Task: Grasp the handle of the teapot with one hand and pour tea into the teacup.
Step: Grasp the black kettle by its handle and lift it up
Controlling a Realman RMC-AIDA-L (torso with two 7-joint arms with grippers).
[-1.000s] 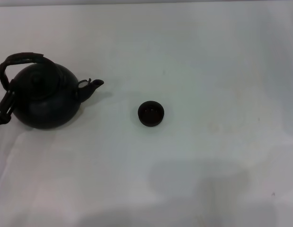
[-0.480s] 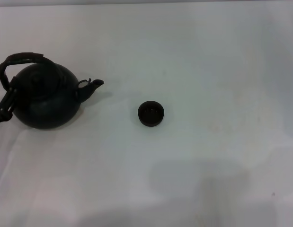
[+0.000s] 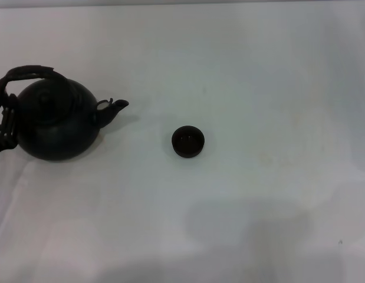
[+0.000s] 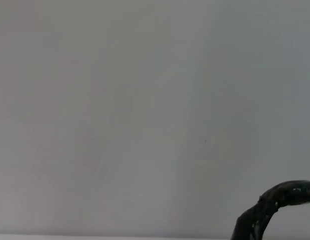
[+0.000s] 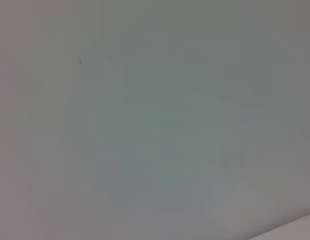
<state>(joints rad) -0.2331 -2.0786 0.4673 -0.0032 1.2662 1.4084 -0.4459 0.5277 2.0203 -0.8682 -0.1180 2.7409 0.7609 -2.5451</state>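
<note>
The black teapot sits on the white table, spout toward the small teacup. The left gripper is beside its handle.

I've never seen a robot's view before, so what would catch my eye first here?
A large round matte black teapot sits far left on the white table, its arched wrapped handle above the lid and its spout pointing right. A small dark handleless teacup stands apart near the centre.
</note>
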